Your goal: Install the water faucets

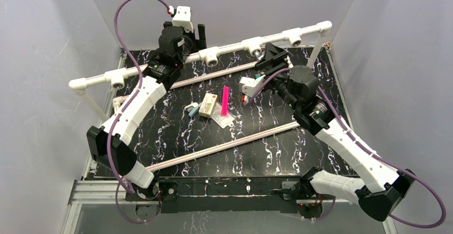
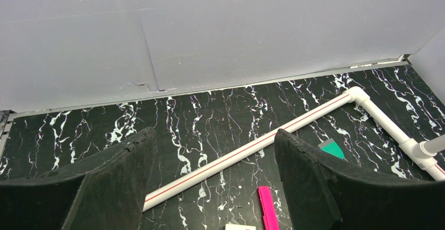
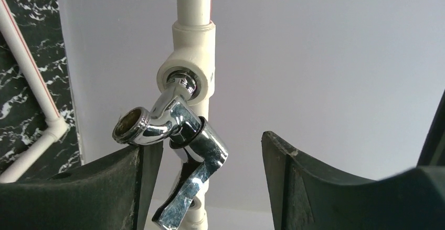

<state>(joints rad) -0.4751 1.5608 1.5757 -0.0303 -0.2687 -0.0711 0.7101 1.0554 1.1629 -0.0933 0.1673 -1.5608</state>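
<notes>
Black marbled table [image 1: 176, 130]: white pipes [image 1: 224, 145], pink strip [image 1: 225, 100], small box [image 1: 208, 104].

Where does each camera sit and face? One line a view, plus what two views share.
Top external: above and behind the bases, looking down on the marbled table; left arm and right arm show.
Left wrist: on that arm, facing across the table to the back wall; open jaws frame a pink strip.
Right wrist: on its arm, facing the faucet in a tee socket; own jaws flank it.
Shared: top and left wrist both show the pink strip.
</notes>
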